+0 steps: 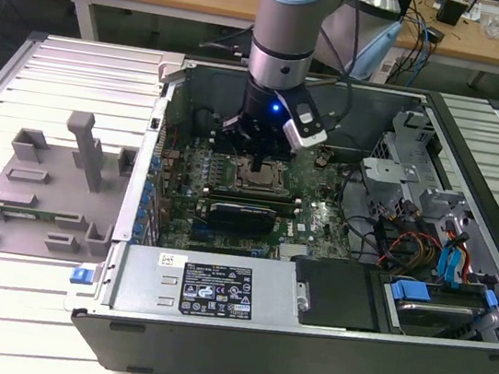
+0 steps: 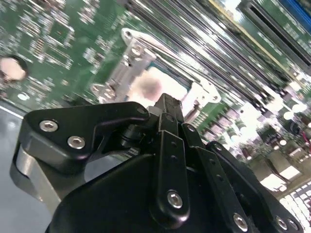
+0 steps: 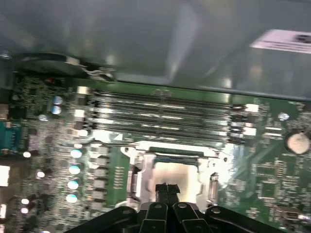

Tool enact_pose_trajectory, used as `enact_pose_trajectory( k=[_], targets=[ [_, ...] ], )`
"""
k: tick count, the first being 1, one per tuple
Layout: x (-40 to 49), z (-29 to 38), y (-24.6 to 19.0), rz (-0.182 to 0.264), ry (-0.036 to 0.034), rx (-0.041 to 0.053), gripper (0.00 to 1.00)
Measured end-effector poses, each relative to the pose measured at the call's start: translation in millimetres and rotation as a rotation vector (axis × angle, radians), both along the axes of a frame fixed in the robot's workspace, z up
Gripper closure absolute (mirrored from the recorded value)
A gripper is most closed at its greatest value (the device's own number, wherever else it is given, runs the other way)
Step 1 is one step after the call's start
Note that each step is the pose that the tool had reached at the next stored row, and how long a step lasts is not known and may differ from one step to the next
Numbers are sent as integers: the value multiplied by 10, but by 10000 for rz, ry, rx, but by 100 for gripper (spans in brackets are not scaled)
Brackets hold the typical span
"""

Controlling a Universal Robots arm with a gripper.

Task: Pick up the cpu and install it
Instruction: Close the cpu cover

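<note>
End effector, pinched closed, hangs above one motherboard socket.

socket centre blurred | tool body cut off by edge

The motherboard is green, the fixture tray grey, the end effector black, the arm silver.

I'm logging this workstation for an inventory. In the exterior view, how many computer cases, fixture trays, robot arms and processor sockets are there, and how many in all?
Open dark metal computer case: 1
Grey plastic fixture tray: 1
Grey-and-blue robot arm: 1
Metal-framed square processor socket: 1
Total: 4
</note>
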State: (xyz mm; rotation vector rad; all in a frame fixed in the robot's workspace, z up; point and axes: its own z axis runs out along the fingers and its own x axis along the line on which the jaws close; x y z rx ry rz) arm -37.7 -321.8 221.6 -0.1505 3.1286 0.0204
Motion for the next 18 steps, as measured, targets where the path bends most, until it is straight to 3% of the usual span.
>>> enact_pose_trajectory(
  k=[2,5,12,14,15,18],
  targets=[
    [79,0,-1,1,9,0,89],
    [82,7,0,0,7,1,89],
    [81,136,1,0,5,5,89],
    [66,138,0,0,-48,1,89],
    [44,138,0,0,-126,1,89],
    [38,172,0,0,-150,1,89]
  ],
)
